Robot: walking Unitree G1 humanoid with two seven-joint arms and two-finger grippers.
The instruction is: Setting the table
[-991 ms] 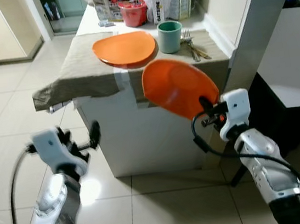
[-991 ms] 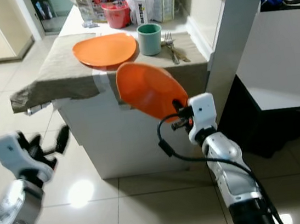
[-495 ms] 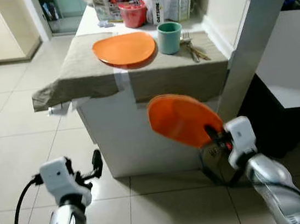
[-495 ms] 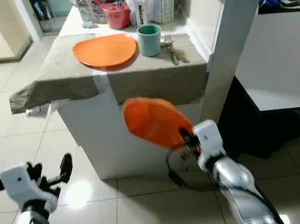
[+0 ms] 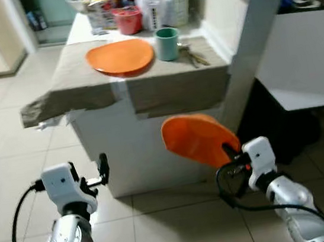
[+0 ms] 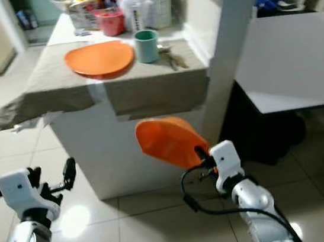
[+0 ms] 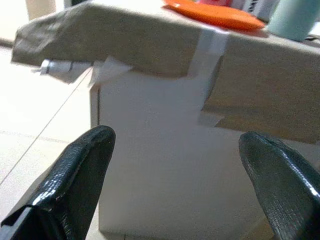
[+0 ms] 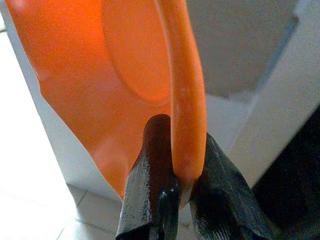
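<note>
1. Orange plate [image 5: 195, 140] held by its rim in the right gripper [image 5: 233, 150], tilted, in the air in front of the white counter's side [image 5: 136, 154], below the tabletop edge.
2. Right fingers [image 8: 150, 200] pinch the plate rim from both sides.
3. Left gripper [image 5: 99, 168] low at 8 o'clock of the held plate, fingers [image 7: 75, 175] spread wide, holding nothing.
4. Second orange plate [image 5: 120, 56] flat on the grey cloth [image 5: 86, 89] on top.
5. Teal cup [image 5: 167, 43] at 3 o'clock of it, just beside; cutlery [image 5: 192, 56] right of the cup.
6. Red bowl [image 5: 128, 20] and packages at 12 o'clock, further back.
</note>
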